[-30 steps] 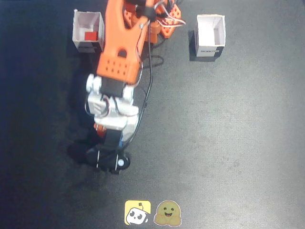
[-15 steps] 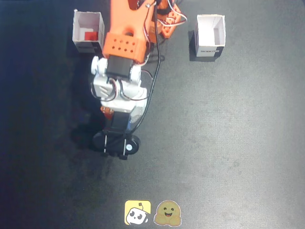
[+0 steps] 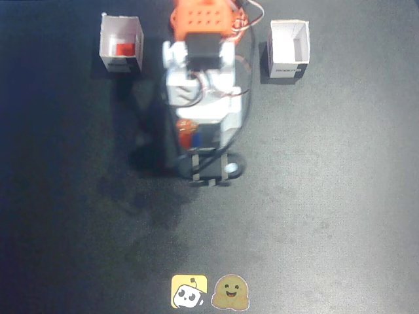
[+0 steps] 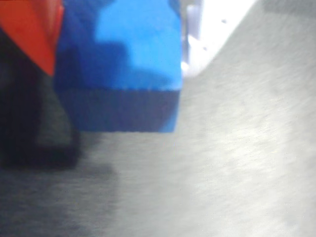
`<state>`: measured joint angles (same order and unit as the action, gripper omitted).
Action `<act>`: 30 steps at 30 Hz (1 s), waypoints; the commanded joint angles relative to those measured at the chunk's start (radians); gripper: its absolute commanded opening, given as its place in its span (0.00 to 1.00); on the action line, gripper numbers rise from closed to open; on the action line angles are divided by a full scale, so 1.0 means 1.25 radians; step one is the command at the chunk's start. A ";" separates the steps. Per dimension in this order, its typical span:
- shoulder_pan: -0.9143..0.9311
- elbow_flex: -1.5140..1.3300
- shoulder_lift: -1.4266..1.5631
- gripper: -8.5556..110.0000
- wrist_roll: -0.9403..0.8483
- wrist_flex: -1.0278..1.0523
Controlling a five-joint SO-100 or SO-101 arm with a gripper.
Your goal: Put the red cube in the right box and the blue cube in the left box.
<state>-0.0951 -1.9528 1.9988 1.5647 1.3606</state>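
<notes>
In the wrist view the blue cube (image 4: 118, 64) fills the upper left, lifted off the dark table. My gripper (image 4: 116, 54) is shut on it, with an orange finger (image 4: 29, 34) on one side and a white finger (image 4: 207, 29) on the other. The fixed view shows only a sliver of the blue cube (image 3: 197, 139), under the arm's white wrist at my gripper (image 3: 191, 137), roughly midway between the two boxes and below them. The red cube (image 3: 123, 49) lies inside the white box (image 3: 121, 63) at the upper left. The other white box (image 3: 289, 67), at the upper right, shows a bare white inside.
The arm's orange base and cables (image 3: 203, 16) sit at the top centre between the boxes. Two stickers, a yellow one (image 3: 189, 291) and a brown smiling one (image 3: 230, 292), lie at the bottom edge. The dark mat (image 3: 327, 196) covers the table.
The arm has drawn back toward the top of the fixed view and swung right, carrying the gripper from the lower left to the centre between the boxes.
</notes>
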 commanded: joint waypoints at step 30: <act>-0.463 -0.083 0.223 0.16 0.001 0.114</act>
<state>-0.6320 -2.0724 2.2411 1.5708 1.4926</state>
